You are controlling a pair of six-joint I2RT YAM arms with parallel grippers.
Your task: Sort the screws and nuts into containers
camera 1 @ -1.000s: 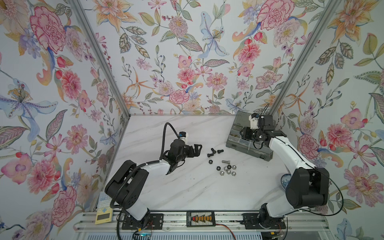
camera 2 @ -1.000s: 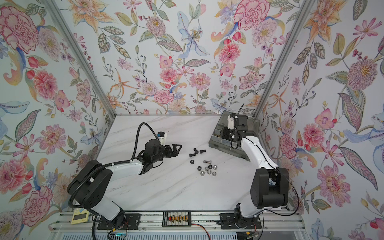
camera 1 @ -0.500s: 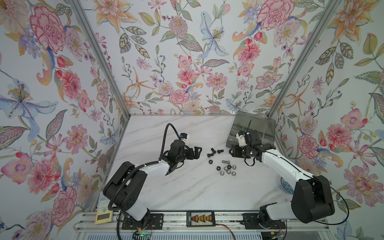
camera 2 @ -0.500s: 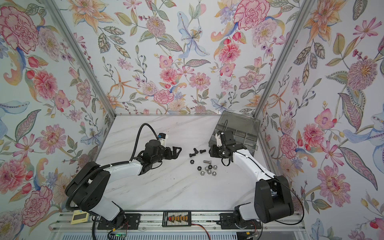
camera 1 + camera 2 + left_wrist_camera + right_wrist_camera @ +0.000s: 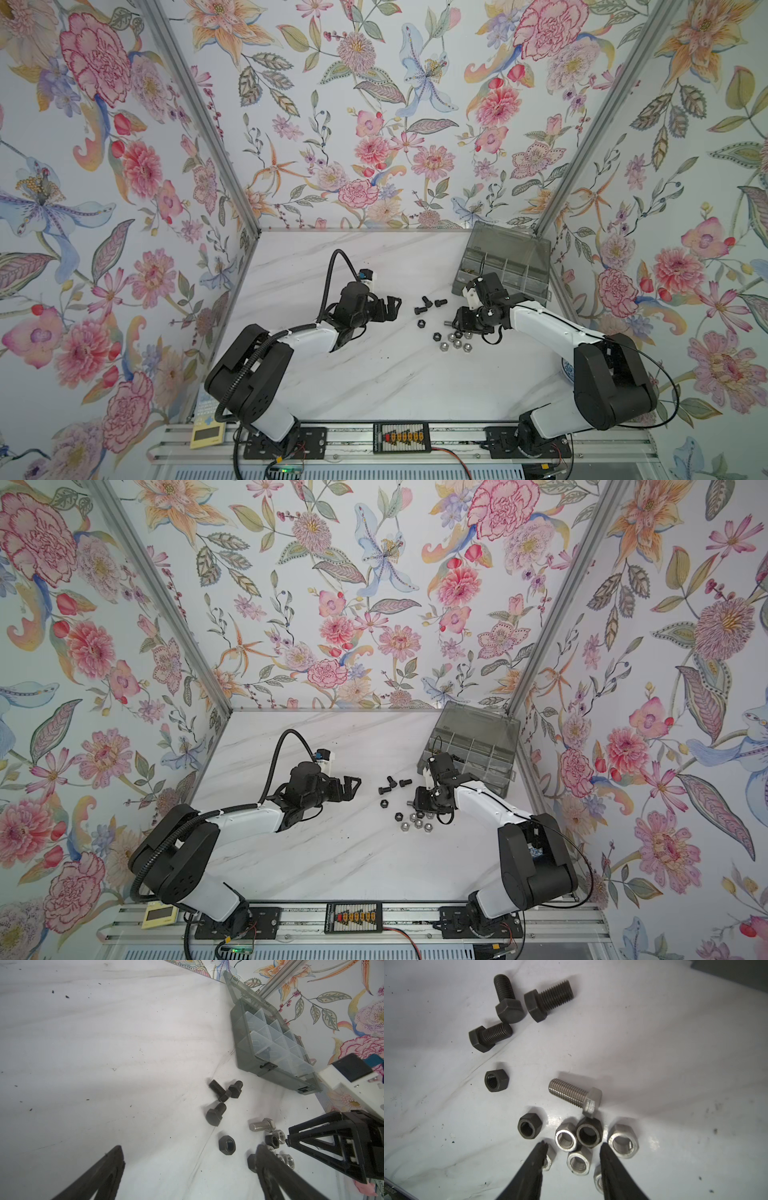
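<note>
Right claw (image 5: 573, 1147): low over the nut cluster, jaws parted and empty, the two black tips straddling a silver nut (image 5: 579, 1162) and pointing at the black nut (image 5: 589, 1132) just beyond.
Left claw (image 5: 187, 1151): released wide, nothing between its fingers, hovering over bare table left of the hardware; in both top views it sits apart from the pile (image 5: 384, 308).
Black screws (image 5: 508, 1004): three lying on their sides in a loose group, two with heads touching, farther from the right claw than the nuts.
Silver screw (image 5: 576, 1096): on its side, its head touching the black nut in the cluster.
Nuts (image 5: 455, 338): silver ones bunched together by the right claw, one black among them; a second black nut (image 5: 528, 1126) just beside the bunch; a third (image 5: 496, 1080) on its own, between the bunch and the black screws.
Box (image 5: 509, 257): lid open, in the far right corner of the table (image 5: 353, 374), near the right arm; contents of its compartments too dim to make out.
</note>
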